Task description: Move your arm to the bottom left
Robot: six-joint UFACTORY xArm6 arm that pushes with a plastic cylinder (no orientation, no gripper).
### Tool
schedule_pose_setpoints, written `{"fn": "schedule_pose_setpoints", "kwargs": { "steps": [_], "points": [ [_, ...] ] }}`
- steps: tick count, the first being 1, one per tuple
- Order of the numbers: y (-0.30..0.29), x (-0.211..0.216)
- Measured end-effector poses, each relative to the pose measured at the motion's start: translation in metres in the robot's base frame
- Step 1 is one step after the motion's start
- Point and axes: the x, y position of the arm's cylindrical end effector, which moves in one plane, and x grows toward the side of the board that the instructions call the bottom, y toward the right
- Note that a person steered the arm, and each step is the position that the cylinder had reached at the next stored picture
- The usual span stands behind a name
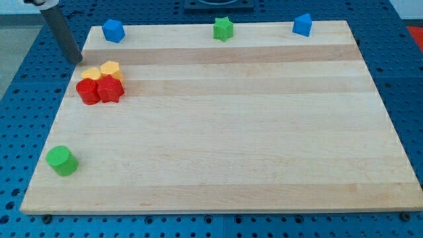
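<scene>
My rod comes down from the view's top left and my tip (76,62) rests near the board's left edge. It is just above and left of a tight cluster of blocks: two yellow blocks (102,70) with two red blocks (99,90) right below them. The tip is close to the cluster but does not touch it. A green cylinder (61,160) stands near the board's bottom left corner, far below the tip.
A blue block (114,30) sits at the board's top left, a green star (223,28) at the top middle, and a blue block (303,24) at the top right. The wooden board (238,132) lies on a blue perforated table.
</scene>
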Motion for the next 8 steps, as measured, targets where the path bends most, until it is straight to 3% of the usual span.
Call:
{"fn": "schedule_pose_setpoints", "kwargs": {
  "steps": [2,4,6,8],
  "points": [
    [0.049,-0.002],
    [0.169,0.006],
    [0.218,0.104],
    [0.218,0.219]
  ]
}}
